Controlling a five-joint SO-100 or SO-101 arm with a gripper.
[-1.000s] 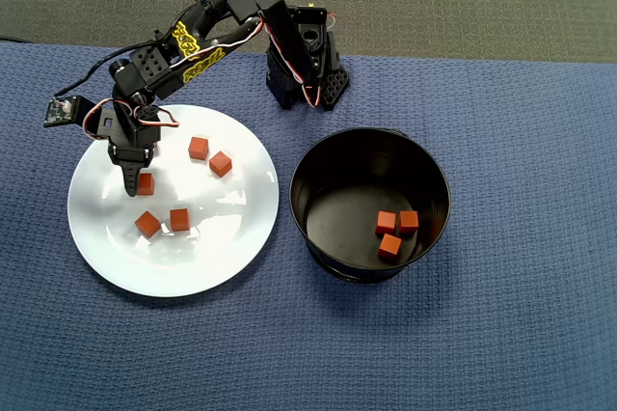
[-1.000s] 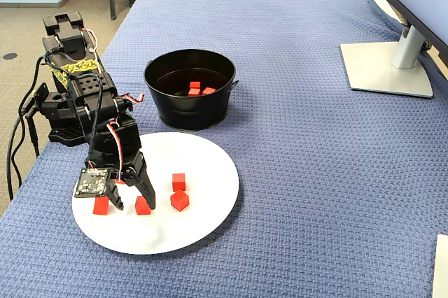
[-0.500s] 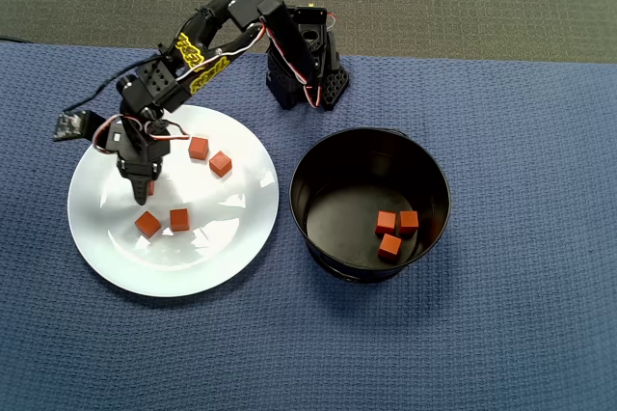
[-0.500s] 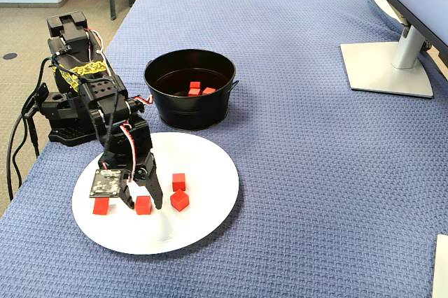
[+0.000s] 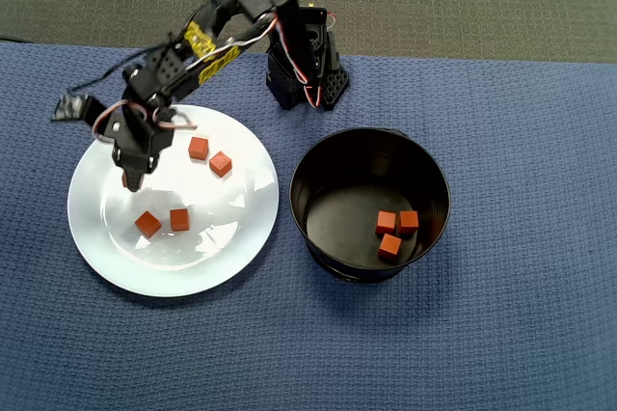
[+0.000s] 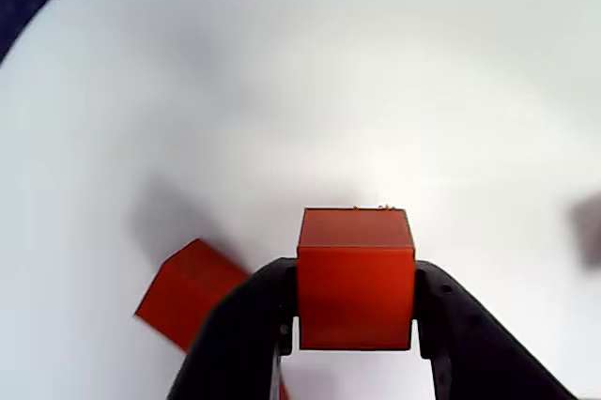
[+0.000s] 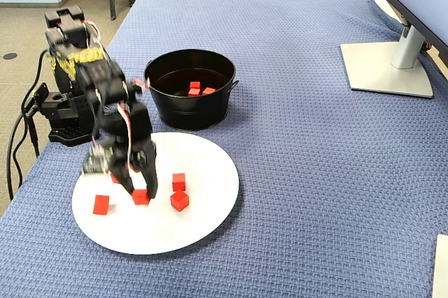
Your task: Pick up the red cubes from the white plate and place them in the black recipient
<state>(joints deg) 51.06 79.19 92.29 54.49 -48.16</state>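
Gripper (image 6: pixel 355 325) clamped square on one red cube (image 6: pixel 356 278), just above the white plate (image 5: pixel 241 228) (five more on it): best raised straight, clear of neighbours, then carried over the black recipient (image 5: pixel 424 175) before letting go.

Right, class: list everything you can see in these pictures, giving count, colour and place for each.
loose red cubes: five, orange-red, on the white plate
held red cube: one, orange-red, between the gripper's fingers
red cubes in the container: three, orange-red, on its floor
white plate: one, white, left in the overhead view
black recipient: one, black, right of the plate
cloth: one, blue, covering the table
monitor stand: one, silver-grey, right in the fixed view
arm: one, black
gripper: one, black, shut on the cube
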